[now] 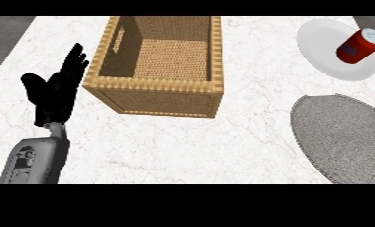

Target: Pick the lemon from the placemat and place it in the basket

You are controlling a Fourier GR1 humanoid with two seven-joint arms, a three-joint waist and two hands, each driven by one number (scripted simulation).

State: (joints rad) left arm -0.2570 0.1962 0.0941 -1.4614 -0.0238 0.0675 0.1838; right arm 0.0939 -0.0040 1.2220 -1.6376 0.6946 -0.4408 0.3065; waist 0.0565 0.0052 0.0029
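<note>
We find no lemon anywhere in the head view: the grey placemat [338, 139] at the lower right edge shows bare where visible, and the wicker basket [157, 62] at upper centre shows only its woven floor. The fruit's whereabouts cannot be established; part of the placemat runs off the frame.

Risks, in our judgement: with the lemon out of sight, any reach would be aimed blind. The right hand is not in view either, so we cannot tell whether it holds anything. A red can [356, 46] lies on a white plate [319, 47] at the upper right, near the placemat, and an arm sweeping in from that side could knock it.

The left hand [57, 89] stands at the left of the frame, just beside the basket's left wall, fingers straight and pointing up, thumb spread, grasping nothing. We read it as resting.
</note>
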